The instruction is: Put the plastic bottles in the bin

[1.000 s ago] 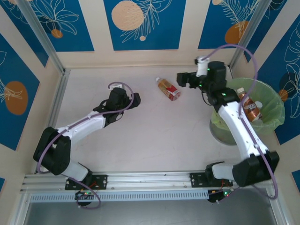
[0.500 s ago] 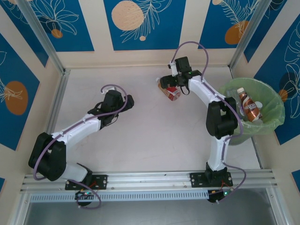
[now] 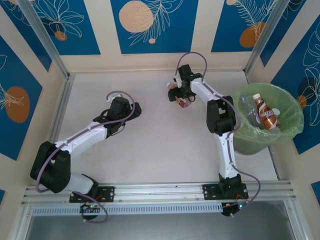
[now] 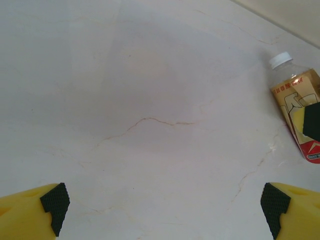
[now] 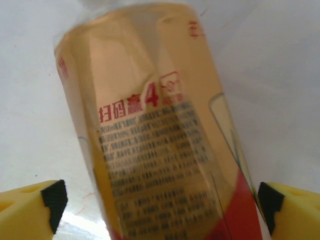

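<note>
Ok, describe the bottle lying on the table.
From the green-lined bin, look left along the table's far side. The bottle lies flat inside the open right gripper. White cap, amber label with red end; the brown-labelled bottle is in the bin.

A plastic bottle (image 5: 150,130) lay close under the camera on the pale surface (image 5: 30,100). Its golden-orange label carried red characters and dark small print, with a red band at the near end. The right end effector (image 5: 161,205) straddled it, black pads (image 5: 54,199) spread wide. The right pad possibly touched the bottle; the left stood clear.
</note>
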